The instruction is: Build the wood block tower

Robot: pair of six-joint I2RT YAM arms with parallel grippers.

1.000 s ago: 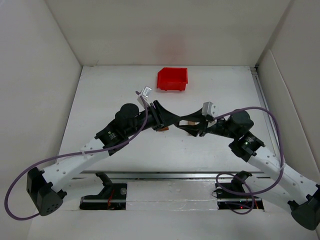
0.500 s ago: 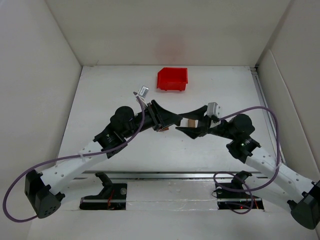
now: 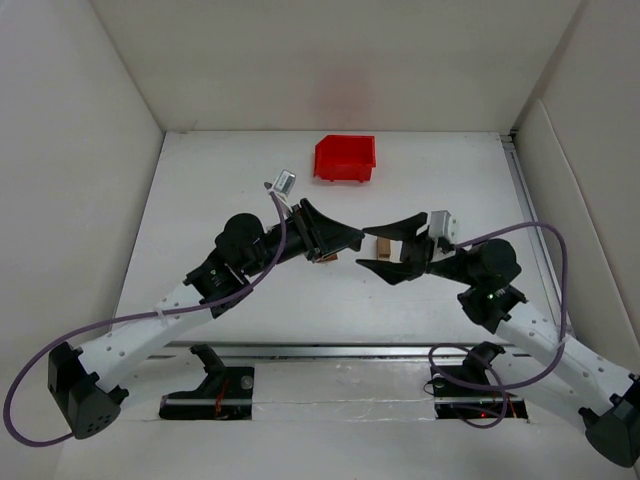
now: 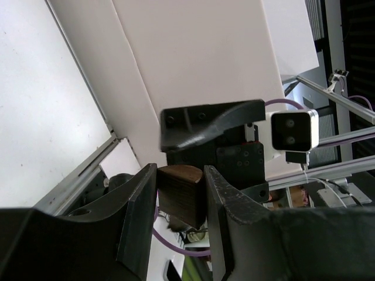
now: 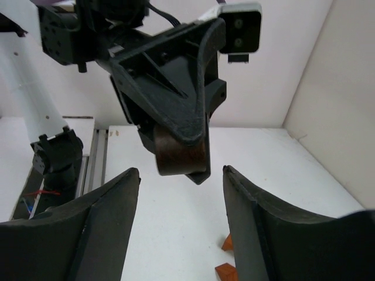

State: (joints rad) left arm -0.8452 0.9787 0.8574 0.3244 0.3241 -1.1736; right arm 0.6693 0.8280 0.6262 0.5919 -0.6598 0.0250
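My left gripper is shut on the dark reddish-brown block and holds it above the table; the block also shows in the right wrist view. My right gripper faces it, open and empty, a short way to the right. In the top view the light tan block shows between the right fingers; I cannot tell its height. An orange-brown block lies under the left gripper. Orange-brown pieces lie on the table by my right finger.
A red plastic bin stands at the back middle of the white table. White walls close in the left, back and right sides. A metal rail runs along the near edge.
My right gripper has drawn back to the right, away from the left gripper, and its fingers stand wider apart. The left gripper has shifted slightly left, still holding the dark block.
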